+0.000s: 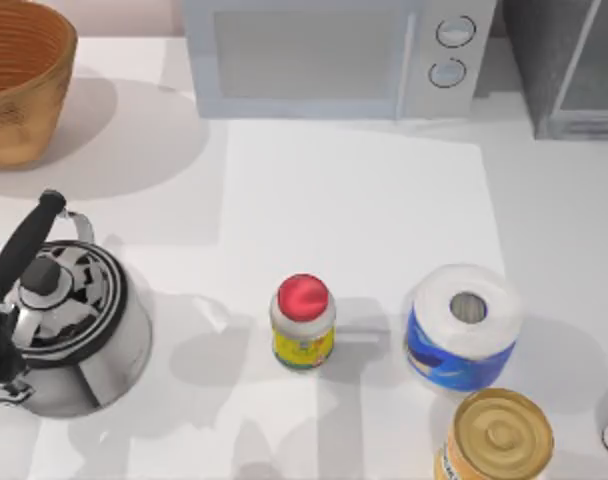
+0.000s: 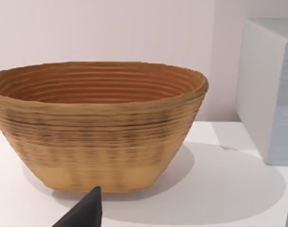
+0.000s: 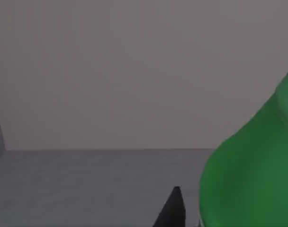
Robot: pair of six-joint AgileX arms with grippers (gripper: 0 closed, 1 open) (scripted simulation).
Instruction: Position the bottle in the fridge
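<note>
- Now our right wrist view sees the bright green plastic bottle (image 3: 250, 177) close up, inside a dark grey space with a grey floor.
- We cannot tell whether our right end effector grips it.
- Up top, the dark grey box fridge (image 1: 569, 65) stands at the counter's (image 1: 354, 200) back right, beside the light grey microwave (image 1: 334, 55).
- Our left arm waits by the woven brown basket (image 2: 99, 123).

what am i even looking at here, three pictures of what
A rendered two-armed AgileX robot at a white table. One camera looks down from above; the other two ride on its wrists.

From above: a woven basket, a steel kettle, a red-capped jar with a yellow label, a blue-wrapped paper roll, a gold-lidded tin, a light grey microwave and a dark grey fridge.

The left wrist camera faces the basket, with a dark fingertip of the left hand. The right wrist camera sees a bright green plastic bottle before dark grey walls, beside a dark fingertip.
</note>
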